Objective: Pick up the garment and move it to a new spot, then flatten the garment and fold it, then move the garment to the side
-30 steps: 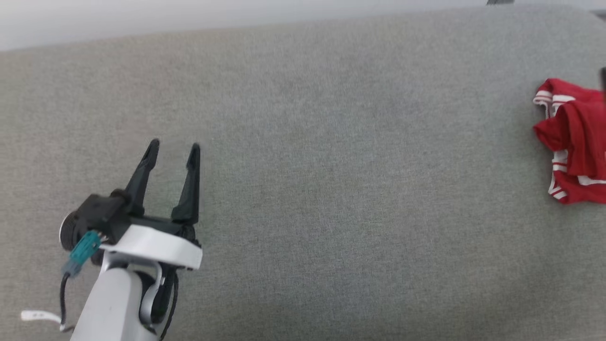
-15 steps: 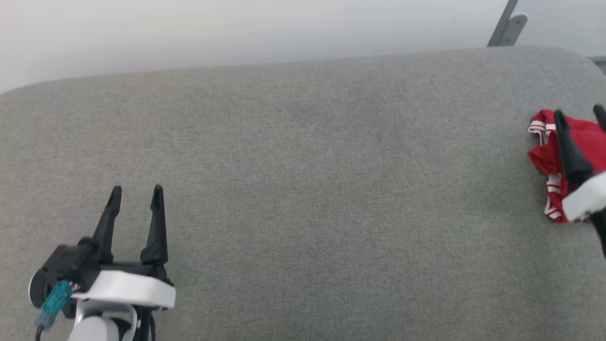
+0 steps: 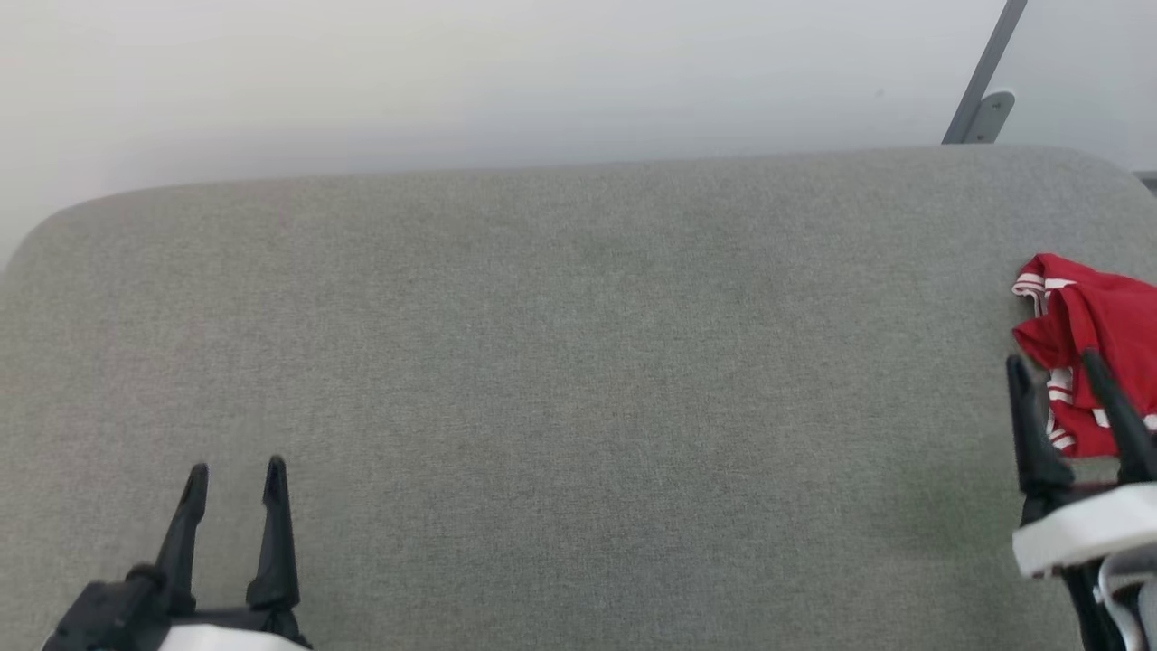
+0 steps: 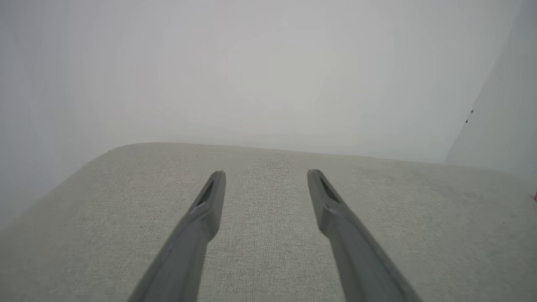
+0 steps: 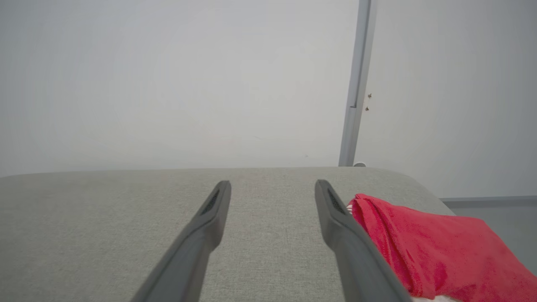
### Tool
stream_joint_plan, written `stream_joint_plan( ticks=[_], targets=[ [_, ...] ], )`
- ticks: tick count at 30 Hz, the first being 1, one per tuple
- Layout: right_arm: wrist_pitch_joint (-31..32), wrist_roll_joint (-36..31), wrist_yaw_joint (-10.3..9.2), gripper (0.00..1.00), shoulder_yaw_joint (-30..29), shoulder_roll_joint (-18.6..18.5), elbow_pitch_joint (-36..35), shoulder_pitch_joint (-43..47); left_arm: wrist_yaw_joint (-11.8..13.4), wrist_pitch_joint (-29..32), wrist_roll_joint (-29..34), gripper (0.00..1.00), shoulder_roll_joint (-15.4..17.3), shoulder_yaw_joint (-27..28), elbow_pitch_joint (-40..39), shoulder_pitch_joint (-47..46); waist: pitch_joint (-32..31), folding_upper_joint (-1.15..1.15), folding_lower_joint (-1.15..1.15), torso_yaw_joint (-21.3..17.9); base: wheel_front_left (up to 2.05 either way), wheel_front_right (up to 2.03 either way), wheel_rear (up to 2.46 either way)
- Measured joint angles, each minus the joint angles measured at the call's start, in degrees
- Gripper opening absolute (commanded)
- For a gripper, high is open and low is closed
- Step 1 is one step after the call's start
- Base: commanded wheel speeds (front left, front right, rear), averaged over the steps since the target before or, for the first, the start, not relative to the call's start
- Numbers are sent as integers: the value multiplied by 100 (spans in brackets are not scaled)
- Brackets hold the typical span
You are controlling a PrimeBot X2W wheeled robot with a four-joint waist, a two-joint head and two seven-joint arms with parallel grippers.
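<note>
Grey tabletop point(image 3: 578, 362) with rounded far corners and open room across its middle, against a pale wall. The left end effector point(image 3: 237, 467) and right end effector point(image 3: 1053, 359) both stood with fingers apart, gripping nothing. The head view had tilted up within the last second, and the right end effector had drawn back off the garment point(image 3: 1098, 316). The garment lay bunched at the tabletop's right edge, just beyond and right of those fingertips.

Bright, even diffuse light; shadows faint; wrist views hazy, washed out; fingers point(image 4: 195, 235) blurred near lens
</note>
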Motion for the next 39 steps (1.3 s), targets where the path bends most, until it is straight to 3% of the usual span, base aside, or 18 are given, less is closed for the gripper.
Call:
stream_joint_plan(
  ticks=[7,22,39],
  targets=[
    [1,-209,0,100,-302,447,-437,712,0,0,-29,100,-68,119,-97,426,-177,0,0,65,0,0,0],
    [1,-458,0,100,-502,1022,-921,1340,-1,0,-30,100,-285,218,-158,630,-330,0,0,126,0,0,0],
    [1,-490,0,100,-414,1270,-976,1511,-1,0,-30,100,-321,168,-140,656,-384,0,0,123,0,0,0]
  ],
)
